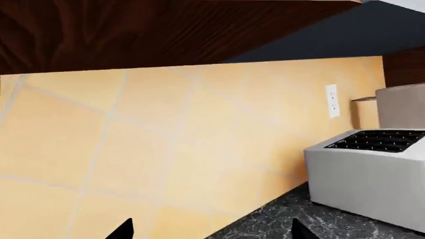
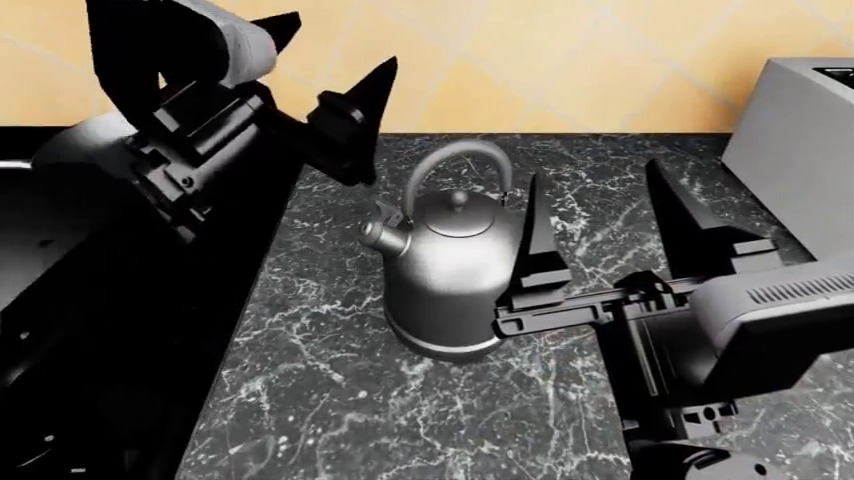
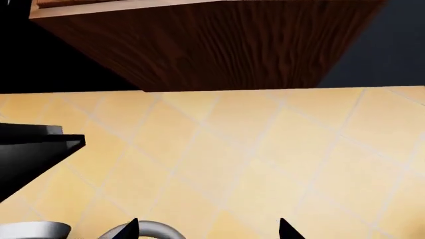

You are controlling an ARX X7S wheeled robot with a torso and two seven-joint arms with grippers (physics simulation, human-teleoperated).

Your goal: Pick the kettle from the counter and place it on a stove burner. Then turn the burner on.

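Note:
The silver-grey kettle (image 2: 447, 270) stands upright on the black marble-look counter (image 2: 334, 390), spout towards the stove. My right gripper (image 2: 594, 175) is open just right of the kettle, its near finger close beside the kettle body; nothing is between the fingers. In the right wrist view only the top of the kettle's handle (image 3: 156, 230) shows, by one tip of the right gripper (image 3: 209, 230). My left gripper (image 2: 334, 45) is open and empty, raised above the counter's back left; the left wrist view (image 1: 211, 231) shows its tips over wall and counter (image 1: 279, 224). The stove burners are hidden.
The flat black stove top (image 2: 80, 330) lies left of the counter, partly covered by my left arm. A grey toaster (image 2: 801, 120) stands at the back right, also in the left wrist view (image 1: 371, 174). A tiled wall with an outlet (image 1: 332, 101) and dark wood cabinets (image 3: 219, 45) lies behind.

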